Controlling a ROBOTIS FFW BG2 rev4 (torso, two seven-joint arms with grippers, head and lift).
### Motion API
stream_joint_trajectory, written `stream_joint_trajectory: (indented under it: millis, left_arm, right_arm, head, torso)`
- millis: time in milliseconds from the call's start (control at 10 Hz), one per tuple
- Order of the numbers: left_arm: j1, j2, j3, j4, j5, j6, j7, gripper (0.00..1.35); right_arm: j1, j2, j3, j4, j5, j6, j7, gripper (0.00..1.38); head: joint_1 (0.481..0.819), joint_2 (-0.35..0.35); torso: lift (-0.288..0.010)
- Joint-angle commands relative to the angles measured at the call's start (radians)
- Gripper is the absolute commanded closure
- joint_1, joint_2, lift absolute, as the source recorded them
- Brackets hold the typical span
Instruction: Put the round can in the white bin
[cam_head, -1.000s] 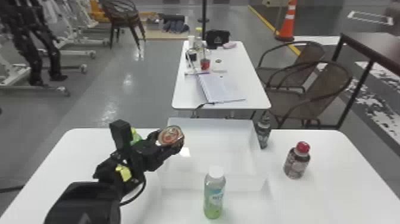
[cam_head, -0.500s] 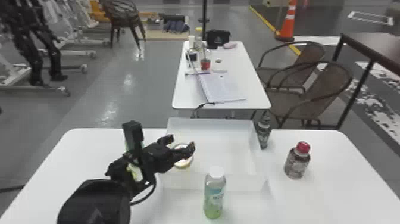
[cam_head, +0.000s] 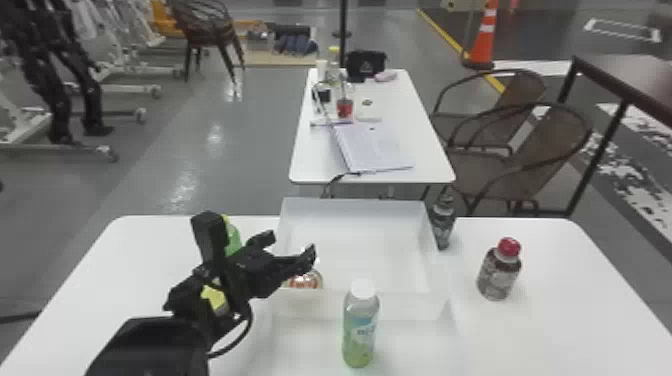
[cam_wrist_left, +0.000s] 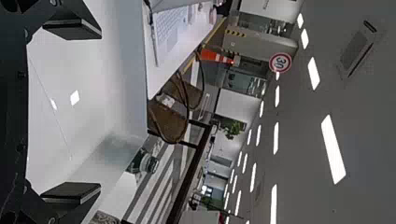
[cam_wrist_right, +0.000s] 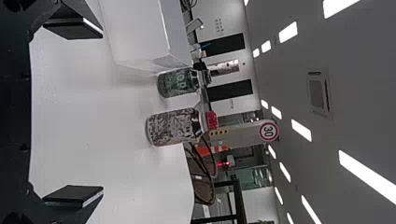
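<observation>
In the head view my left gripper stands over the left part of the white bin, its two fingers spread apart. The round can lies inside the bin near its left front corner, just below the fingers and partly covered by them and the bin's front wall. The left wrist view has the same gripper open, with the bin's white inside beyond it. In the right wrist view my right gripper is open with nothing between its fingers, pointing level across the table.
A green bottle stands in front of the bin. Right of it are a dark bottle and a red-capped bottle. Another green bottle is behind my left gripper. A second table stands farther back.
My left gripper has opened and let go of the can, which dropped into the bin. The arm first shifted right, then slightly back left.
</observation>
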Motion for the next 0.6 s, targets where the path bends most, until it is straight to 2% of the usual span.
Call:
stream_joint_trajectory:
  millis: [0, 200, 300, 500]
  left_arm:
    - [0.122, -0.002, 0.039, -0.119, -0.013, -0.004, 0.070, 0.15]
    - [0.275, -0.015, 0.095, -0.266, -0.054, -0.013, 0.179, 0.15]
    - [0.342, -0.021, 0.114, -0.322, -0.055, -0.035, 0.265, 0.15]
    - [0.454, -0.039, 0.150, -0.431, -0.094, -0.068, 0.368, 0.15]
  right_arm:
    - [0.000, 0.000, 0.001, 0.000, 0.000, 0.000, 0.000, 0.12]
    - [0.000, -0.002, 0.001, -0.002, -0.002, 0.000, 0.000, 0.12]
    - [0.003, -0.002, 0.001, -0.002, -0.006, 0.000, 0.000, 0.12]
    - [0.006, -0.003, 0.001, -0.003, -0.008, 0.000, 0.000, 0.12]
  head:
    - [0.549, 0.000]
    - [0.549, 0.000]
    - [0.549, 0.000]
    - [0.549, 0.000]
  torso:
    - [-0.100]
    - [-0.100]
    - [-0.100]
    - [-0.100]
